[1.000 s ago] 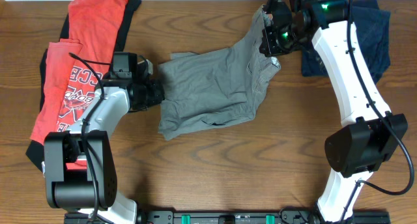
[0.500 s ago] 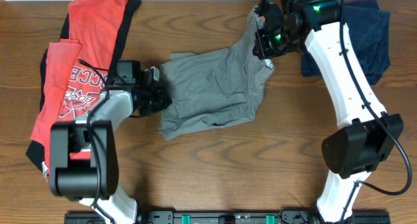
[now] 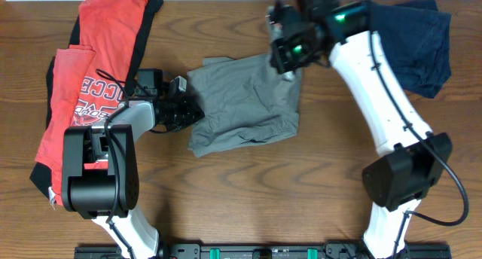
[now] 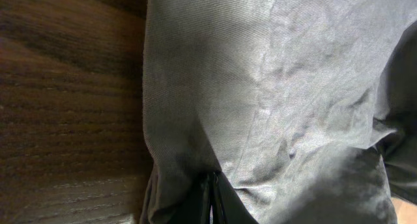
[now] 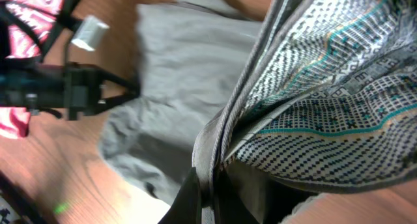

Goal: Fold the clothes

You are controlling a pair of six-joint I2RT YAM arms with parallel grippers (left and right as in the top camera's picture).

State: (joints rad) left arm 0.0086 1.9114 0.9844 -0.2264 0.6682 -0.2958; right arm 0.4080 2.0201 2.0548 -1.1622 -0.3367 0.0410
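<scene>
Okay, the shorts (image 3: 241, 101) are lying mid-counter (image 3: 248, 199), bunched into a fairly compact grey block, with the red T-shirt (image 3: 105, 33) off to the left and the navy garment (image 3: 414, 41) at the back right, neither of them involved.

My left gripper (image 3: 186, 112) is low at the left edge of the shorts, jaws clenched on the cloth. I read that as an anchor, so the fabric doesn't slide while the other side travels.

My right gripper (image 3: 285, 56) is up over the far right corner, jaws pinched on a lifted edge. The wrist view shows the patterned lining (image 5: 326, 87) hanging open beside the grip, so it looks like the waistband end that's raised. Holding it high keeps that flap off the lower layer as it carries across.

Against a second ago, the right arm has swung leftward and the lifted flap has come in over the body of the shorts. The garment now reads narrower, its right edge drawn in. The left gripper has nudged slightly inward but stays on that same edge.
</scene>
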